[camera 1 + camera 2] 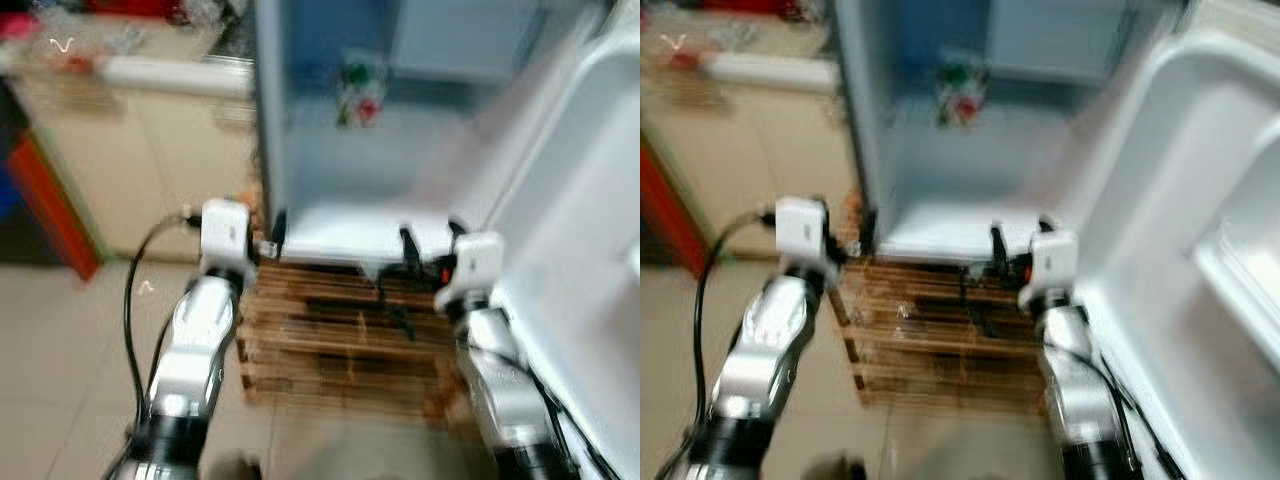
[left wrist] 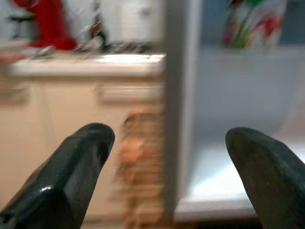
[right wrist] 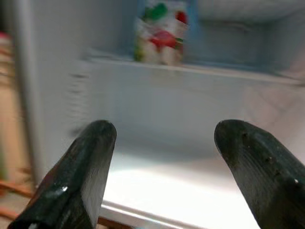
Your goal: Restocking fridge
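Note:
The picture is blurred. An open fridge point(image 1: 340, 200) stands straight ahead, its lower compartment white and bare. On an inner shelf near the back stands a white package with red and green print point(image 1: 358, 95) point(image 3: 162, 33). My left gripper point(image 1: 272, 240) point(image 2: 171, 143) is open and holds nothing, level with the fridge's left wall at the bottom ledge. My right gripper point(image 1: 425, 250) point(image 3: 167, 136) is open too and holds nothing, just before the bottom ledge.
The fridge rests on a wooden pallet point(image 1: 340, 340) on a tiled floor. Its open door point(image 1: 580, 200) stretches along my right side. To the left are cream cabinets and a counter point(image 1: 150, 75) with a red appliance point(image 2: 47, 24) on it.

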Robot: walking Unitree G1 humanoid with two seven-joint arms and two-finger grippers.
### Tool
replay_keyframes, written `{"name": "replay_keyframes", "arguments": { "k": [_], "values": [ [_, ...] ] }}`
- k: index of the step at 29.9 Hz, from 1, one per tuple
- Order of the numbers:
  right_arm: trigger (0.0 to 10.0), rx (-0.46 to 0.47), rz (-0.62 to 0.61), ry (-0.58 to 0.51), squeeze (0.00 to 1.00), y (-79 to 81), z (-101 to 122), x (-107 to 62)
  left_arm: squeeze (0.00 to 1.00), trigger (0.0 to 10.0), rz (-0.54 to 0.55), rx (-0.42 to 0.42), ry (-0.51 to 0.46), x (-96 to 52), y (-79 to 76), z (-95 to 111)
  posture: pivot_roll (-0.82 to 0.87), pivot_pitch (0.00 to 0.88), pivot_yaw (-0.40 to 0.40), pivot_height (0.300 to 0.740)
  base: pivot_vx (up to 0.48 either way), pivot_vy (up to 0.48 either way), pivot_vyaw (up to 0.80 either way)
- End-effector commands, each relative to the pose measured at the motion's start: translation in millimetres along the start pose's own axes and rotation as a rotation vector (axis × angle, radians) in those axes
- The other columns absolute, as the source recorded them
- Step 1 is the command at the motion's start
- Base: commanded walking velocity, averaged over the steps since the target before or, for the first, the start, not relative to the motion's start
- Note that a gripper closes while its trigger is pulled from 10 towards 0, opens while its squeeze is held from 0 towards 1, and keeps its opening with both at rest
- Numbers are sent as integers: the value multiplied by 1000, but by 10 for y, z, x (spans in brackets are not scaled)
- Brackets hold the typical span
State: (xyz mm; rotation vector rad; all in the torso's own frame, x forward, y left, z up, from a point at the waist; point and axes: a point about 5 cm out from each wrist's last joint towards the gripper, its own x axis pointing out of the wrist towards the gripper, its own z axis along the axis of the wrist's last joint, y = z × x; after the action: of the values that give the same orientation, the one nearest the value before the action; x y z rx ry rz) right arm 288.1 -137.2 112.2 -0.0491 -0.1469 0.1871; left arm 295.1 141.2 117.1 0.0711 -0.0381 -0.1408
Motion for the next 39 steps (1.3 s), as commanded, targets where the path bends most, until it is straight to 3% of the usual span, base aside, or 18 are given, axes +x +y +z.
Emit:
{"name": "replay_keyframes", "arguments": {
  "k": [1, 22, 25, 27, 30, 39],
  "values": [
    [10000, -10, -20, 30, 0, -47, -49, -30, 0, 10000, -21, 3, -21, 60, -44, 74, 34, 0, -37, 740, 0, 0, -506],
    [10000, -8, -33, 29, 0, -61, -56, -39, 0, 10000, -26, -5, -21, 68, -88, 61, 27, 0, -35, 740, 0, 0, -48],
    [10000, 10, -50, 37, 0, -71, -69, -29, 0, 10000, -37, -9, -24, 83, -106, 71, 24, 0, -34, 740, 0, 0, 0],
    [10000, 90, -101, 69, 0, -109, -120, -16, 0, 10000, -39, -8, -21, 86, -106, 68, 20, 0, -30, 740, -122, 0, 0],
    [10000, 138, -144, 93, 0, -166, -157, 3, 0, 10000, -40, -5, -20, 92, -98, 69, 22, 0, -31, 740, -247, 0, 0],
    [10000, 128, -143, 94, 0, -183, -160, 18, 0, 10000, -39, -9, -18, 100, -87, 64, 19, 0, -35, 740, -261, 0, 0]
  ]
}}
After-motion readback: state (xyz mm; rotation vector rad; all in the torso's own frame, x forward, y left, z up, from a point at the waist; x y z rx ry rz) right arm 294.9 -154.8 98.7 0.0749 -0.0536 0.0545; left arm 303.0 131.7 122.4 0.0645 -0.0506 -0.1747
